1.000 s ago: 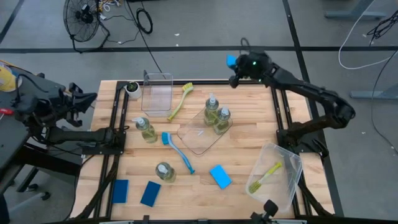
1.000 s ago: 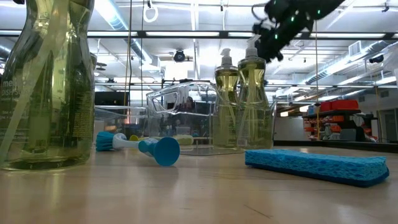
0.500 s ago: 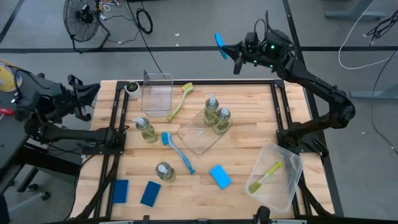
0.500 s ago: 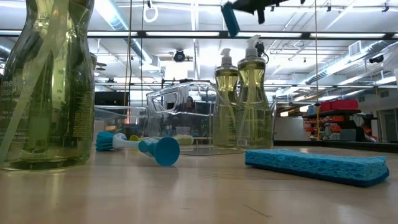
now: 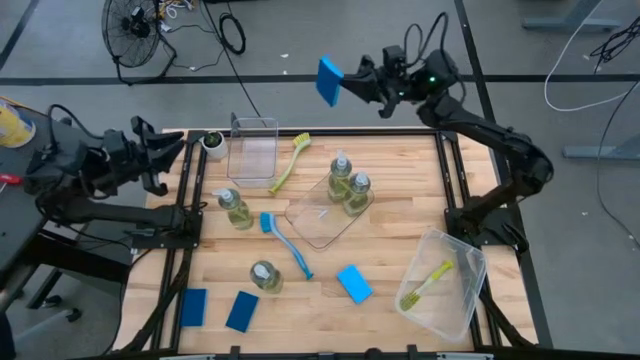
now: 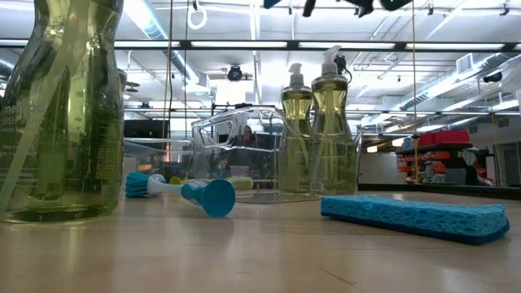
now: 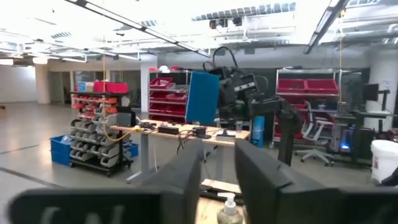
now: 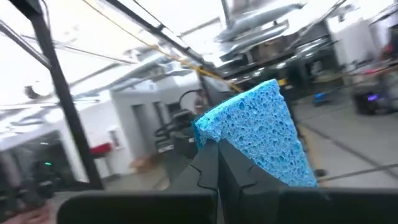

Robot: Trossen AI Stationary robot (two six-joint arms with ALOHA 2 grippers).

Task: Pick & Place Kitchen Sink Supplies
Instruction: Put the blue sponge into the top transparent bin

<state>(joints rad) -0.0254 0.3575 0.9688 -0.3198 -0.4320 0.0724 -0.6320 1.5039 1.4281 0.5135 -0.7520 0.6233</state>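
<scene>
- While my right gripper point(image 5: 352, 84) stays clamped on a blue sponge point(image 5: 329, 80), that sponge sits upright at its fingertips, raised beyond the table's far edge.
- Below and just left of it stands an upright clear bin point(image 5: 252, 147), apparently empty.
- My left gripper point(image 5: 160, 158) waits farther left, fingers apart, empty.
- Nearer me, a flat tray point(image 5: 328, 211) holds two bottles point(image 5: 349, 186); a tilted bin point(image 5: 441, 283) holds a yellow-green brush point(image 5: 424, 284).

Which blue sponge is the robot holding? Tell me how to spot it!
Look past the far edge of the wooden table, where the right gripper reaches out high in the air. Pinched in it is the held sponge. It is the only one off the table; the other three sponges lie flat near the front edge.
</scene>
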